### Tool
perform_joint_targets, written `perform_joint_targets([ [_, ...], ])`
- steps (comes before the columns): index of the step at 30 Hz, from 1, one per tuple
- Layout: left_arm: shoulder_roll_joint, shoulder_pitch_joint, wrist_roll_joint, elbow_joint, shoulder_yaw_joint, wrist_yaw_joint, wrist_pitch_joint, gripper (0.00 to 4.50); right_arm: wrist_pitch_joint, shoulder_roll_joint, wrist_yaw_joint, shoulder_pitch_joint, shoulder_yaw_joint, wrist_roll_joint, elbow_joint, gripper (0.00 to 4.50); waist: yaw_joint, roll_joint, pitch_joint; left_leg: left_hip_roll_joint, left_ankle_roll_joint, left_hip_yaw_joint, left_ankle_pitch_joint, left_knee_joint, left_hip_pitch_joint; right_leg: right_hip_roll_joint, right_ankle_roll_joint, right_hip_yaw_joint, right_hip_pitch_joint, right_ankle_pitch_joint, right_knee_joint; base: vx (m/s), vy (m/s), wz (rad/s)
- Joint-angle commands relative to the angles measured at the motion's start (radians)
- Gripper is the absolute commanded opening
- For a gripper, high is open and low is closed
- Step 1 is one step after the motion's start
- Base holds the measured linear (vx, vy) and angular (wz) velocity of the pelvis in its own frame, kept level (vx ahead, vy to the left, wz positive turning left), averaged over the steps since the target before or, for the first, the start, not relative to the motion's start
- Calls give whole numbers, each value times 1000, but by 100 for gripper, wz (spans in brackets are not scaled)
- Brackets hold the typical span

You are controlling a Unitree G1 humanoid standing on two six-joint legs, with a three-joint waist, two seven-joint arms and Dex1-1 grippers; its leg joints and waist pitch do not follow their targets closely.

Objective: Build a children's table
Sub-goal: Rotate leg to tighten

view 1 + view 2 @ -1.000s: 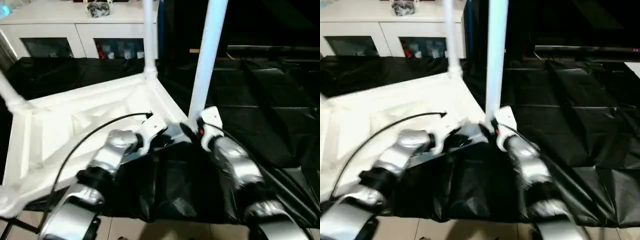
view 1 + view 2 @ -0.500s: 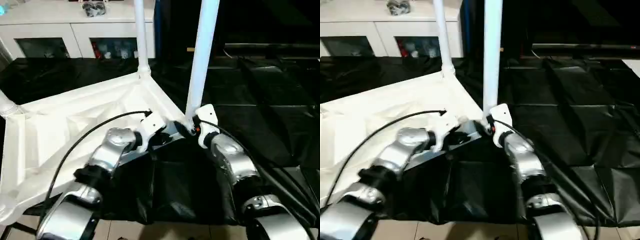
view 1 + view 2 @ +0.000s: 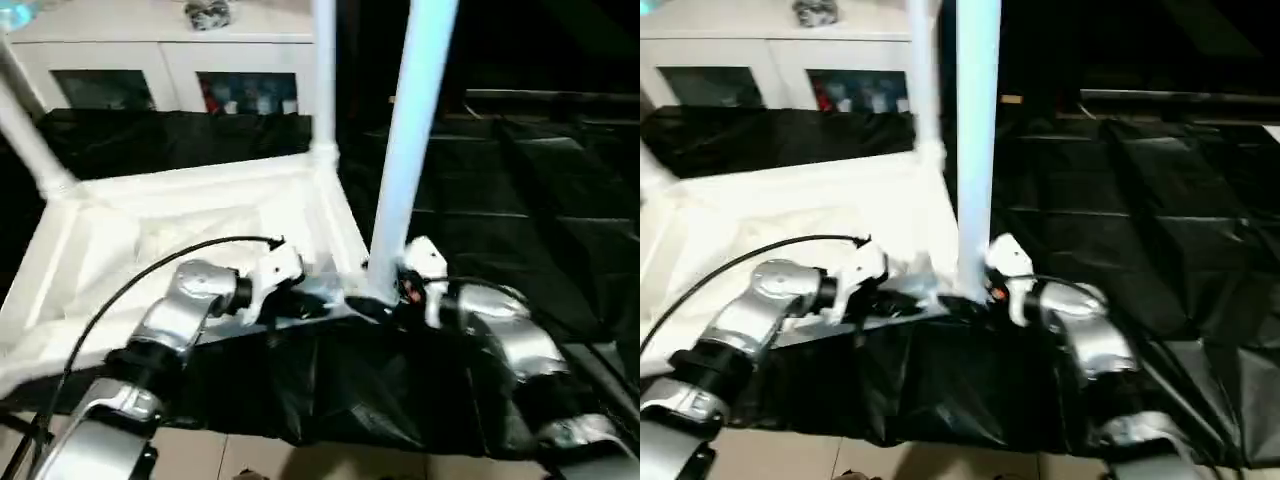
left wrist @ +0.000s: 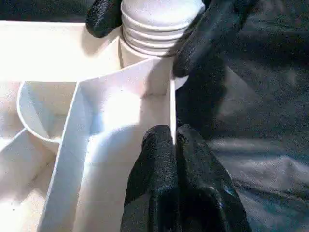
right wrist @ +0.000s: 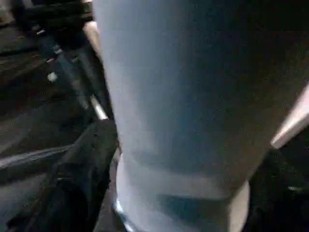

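My right gripper (image 4: 145,29), clamped on the near table leg (image 3: 405,160), still has it nearly upright over the corner socket (image 4: 145,53). My left gripper (image 4: 174,159) pinches the tabletop rim (image 4: 171,104) at 6 o'clock; seating looks imminent.

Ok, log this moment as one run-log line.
phase: fitting leg | left gripper: shut on tabletop rim | right gripper: around leg base at near corner socket | two far legs upright
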Motion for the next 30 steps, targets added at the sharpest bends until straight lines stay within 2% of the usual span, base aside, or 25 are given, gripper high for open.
perform_joint_targets([
  [1,-2,-23,-42,-56,-1,-38,-18,0,18,-1,57,17,39,10,-40,320,-1,0,-70,22,61,1,-267,-64,17,-52,-241,35,49,-269,-62,0,0,0],
  [6,4,-26,-43,-43,-10,-62,-18,0,17,-8,67,20,44,3,-46,283,-2,0,-72,21,55,0,-257,-64,14,-52,-244,34,51,-247,-59,0,0,0],
  [8,-5,-28,-35,-30,-6,-33,-20,0,24,-4,64,28,46,8,-58,275,-1,-7,-72,21,57,1,-254,-63,14,-52,-243,34,51,-248,-59,0,0,0],
  [12,-28,-38,-15,-7,9,48,-4,0,32,19,19,34,38,3,-55,273,3,-5,-72,22,58,0,-247,-63,14,-54,-239,34,51,-262,-60,0,0,0],
  [13,-46,-45,-4,5,19,103,11,0,31,49,-66,26,25,-17,-30,272,0,-3,-68,22,51,0,-255,-65,14,-54,-234,35,46,-280,-62,0,0,0],
  [16,-58,-49,3,13,26,140,21,0,31,70,-126,20,15,-30,-12,272,-6,-5,-67,18,34,-3,-280,-67,14,-56,-209,34,48,-345,-69,0,0,0],
  [17,-75,-55,21,26,28,195,29,0,18,100,-224,7,3,-55,25,272,-6,-3,-67,17,34,-4,-286,-67,15,-56,-199,33,49,-364,-72,0,0,0],
  [18,-98,-60,35,33,28,244,47,0,24,138,-348,-13,-13,-81,72,272,-15,-8,-63,17,24,-3,-292,-68,15,-56,-196,34,41,-384,-74,0,0,0],
  [19,-98,-60,35,33,28,244,47,0,24,138,-348,-13,-13,-81,72,272,-17,-5,-62,14,16,-5,-304,-69,18,-56,-193,31,41,-408,-75,0,0,0],
  [20,-121,-68,49,43,31,304,61,0,23,175,-437,-30,-30,-89,112,272,-21,-7,-63,13,9,-7,-311,-70,17,-57,-175,29,45,-439,-79,0,0,0],
  [21,-125,-70,51,45,32,313,64,0,24,181,-452,-33,-33,-89,117,272,-24,-6,-63,12,9,-7,-314,-69,19,-57,-174,30,42,-442,-80,0,0,0],
  [23,-166,-87,66,59,35,400,87,0,34,244,-579,-63,-59,-90,171,272,-29,-6,-62,11,12,-8,-322,-69,17,-56,-171,30,42,-444,-83,0,0,0],
  [25,-222,-109,81,61,33,488,120,0,13,315,-722,-113,-62,-119,241,272,-36,7,-64,12,5,-9,-329,-68,19,-55,-176,29,39,-428,-81,0,0,0],
  [27,-233,-116,81,61,24,488,118,0,-5,326,-726,-123,-54,-129,250,272,-37,5,-66,10,6,-8,-324,-68,18,-53,-182,29,42,-398,-81,0,0,0],
  [28,-235,-118,79,60,23,487,116,0,-9,329,-725,-126,-58,-124,250,272,-35,0,-68,10,17,-6,-316,-66,16,-53,-187,30,44,-368,-80,0,0,0],
  [29,-238,-118,80,59,24,489,116,0,-14,334,-731,-131,-64,-124,257,328,-33,2,-70,10,26,-6,-300,-66,13,-53,-193,31,47,-337,-75,0,0,0],
  [30,-237,-119,81,59,23,488,113,0,-14,335,-725,-133,-68,-119,259,328,-33,2,-71,10,30,-5,-291,-65,12,-53,-198,32,48,-321,-74,0,0,0],
])
